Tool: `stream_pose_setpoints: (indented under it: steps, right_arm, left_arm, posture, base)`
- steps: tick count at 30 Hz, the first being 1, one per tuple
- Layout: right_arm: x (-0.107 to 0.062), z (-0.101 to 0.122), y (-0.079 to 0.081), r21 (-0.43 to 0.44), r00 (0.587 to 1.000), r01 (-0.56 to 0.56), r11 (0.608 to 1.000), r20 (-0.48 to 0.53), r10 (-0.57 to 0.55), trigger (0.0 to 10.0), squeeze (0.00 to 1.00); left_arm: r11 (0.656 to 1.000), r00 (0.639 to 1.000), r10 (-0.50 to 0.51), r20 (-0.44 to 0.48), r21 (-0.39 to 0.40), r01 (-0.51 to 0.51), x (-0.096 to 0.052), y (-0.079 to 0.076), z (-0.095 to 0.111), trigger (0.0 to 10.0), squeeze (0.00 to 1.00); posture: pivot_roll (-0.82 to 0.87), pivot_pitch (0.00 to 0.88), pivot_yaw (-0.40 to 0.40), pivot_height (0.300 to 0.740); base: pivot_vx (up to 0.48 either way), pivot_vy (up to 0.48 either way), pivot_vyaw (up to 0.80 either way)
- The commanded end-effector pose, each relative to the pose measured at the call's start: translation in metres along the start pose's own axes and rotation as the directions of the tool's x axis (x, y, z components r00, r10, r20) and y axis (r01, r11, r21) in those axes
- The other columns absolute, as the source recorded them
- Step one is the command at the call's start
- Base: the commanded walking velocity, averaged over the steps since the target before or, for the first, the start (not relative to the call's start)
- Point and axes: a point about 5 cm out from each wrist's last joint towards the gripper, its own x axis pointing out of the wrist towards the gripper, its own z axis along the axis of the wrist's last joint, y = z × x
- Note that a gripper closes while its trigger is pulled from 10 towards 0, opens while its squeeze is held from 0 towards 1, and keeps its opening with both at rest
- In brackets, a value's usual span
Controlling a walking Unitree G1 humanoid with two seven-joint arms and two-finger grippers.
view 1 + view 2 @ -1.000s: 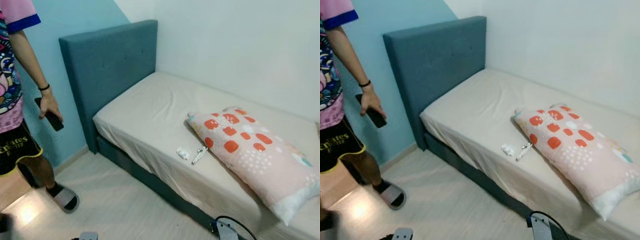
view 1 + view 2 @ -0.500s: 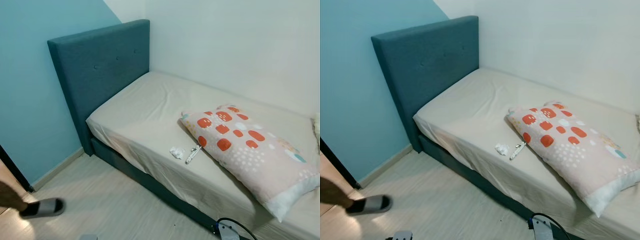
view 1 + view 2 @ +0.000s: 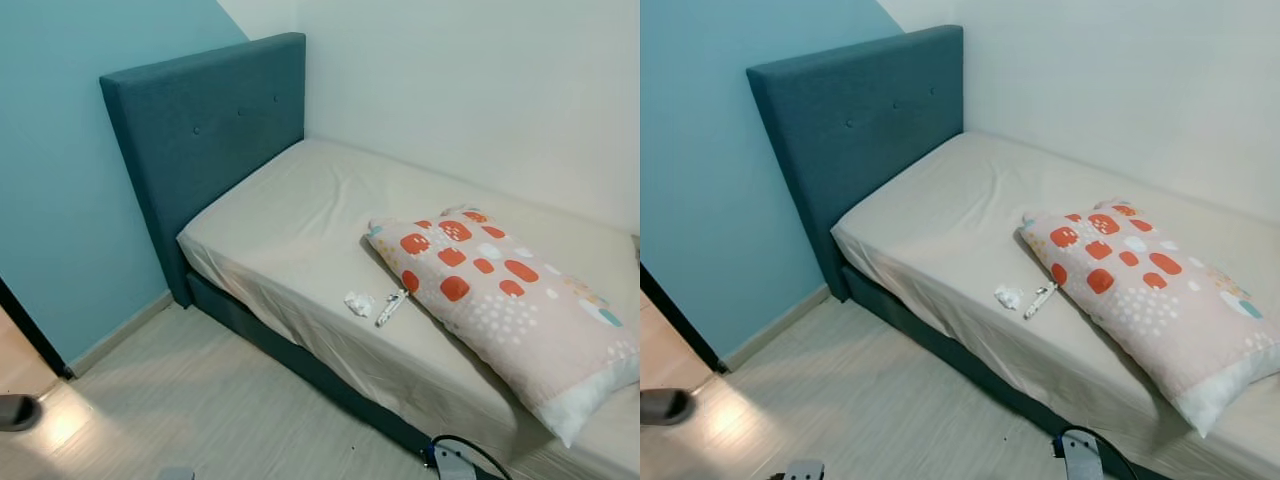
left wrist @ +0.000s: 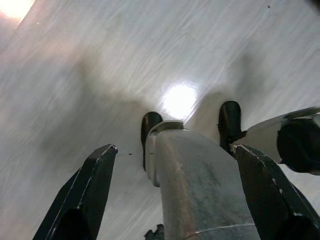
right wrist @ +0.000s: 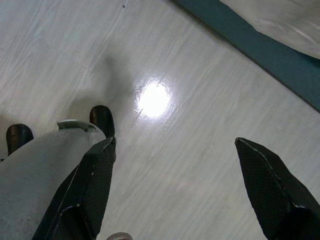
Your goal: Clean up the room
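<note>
A pink pillow [image 3: 500, 290] with orange patches lies askew on the beige mattress [image 3: 300, 215] of a bed with a teal headboard [image 3: 200, 130]. Beside the pillow, near the mattress's front edge, lie a crumpled white tissue [image 3: 357, 303] and a small white tube-like item [image 3: 391, 306]. Both arms hang low. In the left wrist view my left gripper [image 4: 174, 150] is open above the pale floor, with my own silver leg [image 4: 195, 185] below it. My right gripper [image 5: 175, 142] is open too, above the floor near the bed's teal base [image 5: 260, 55].
Pale wood-look floor [image 3: 200, 400] runs along the bed's front. A light blue wall [image 3: 60, 180] stands to the left and a white wall [image 3: 470, 90] behind the bed. A person's dark shoe [image 3: 665, 405] shows at the left edge by a doorway.
The person who stood at the left holding a dark object has walked out; just a shoe remains at the left edge. The camera has shifted slightly. The bed's items have not moved.
</note>
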Motion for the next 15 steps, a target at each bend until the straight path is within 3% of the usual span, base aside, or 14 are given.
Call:
stream_pose_setpoints:
  steps: [1,10,15]
  right_arm:
    - [-0.0001,-0.0018,-0.0010,0.018,1.000,0.001,1.000,-0.008,-0.001,10.0,0.00]
    - [-0.0003,-0.0020,-0.0033,-0.014,1.000,-0.007,1.000,0.002,0.007,10.0,0.00]
    - [-0.0004,-0.0021,-0.0029,-0.025,1.000,-0.021,0.999,0.006,0.021,10.0,0.00]
  left_arm:
    - [1.000,1.000,-0.002,0.013,0.005,0.002,-0.0001,0.0014,0.0019,10.0,0.00]
    - [0.998,1.000,-0.027,0.006,0.060,0.026,0.0002,-0.0026,0.0012,10.0,0.00]
    - [0.997,0.999,-0.033,0.002,0.072,0.033,0.0000,-0.0029,0.0004,10.0,0.00]
  posture:
    - [-0.01,0.002,-0.072,0.740]
    - [-0.01,0.000,-0.075,0.740]
    - [-0.01,0.000,-0.061,0.740]
  base:
    - [0.360,0.000,0.00]
    - [0.439,0.000,0.00]
    - [0.449,0.000,0.72]
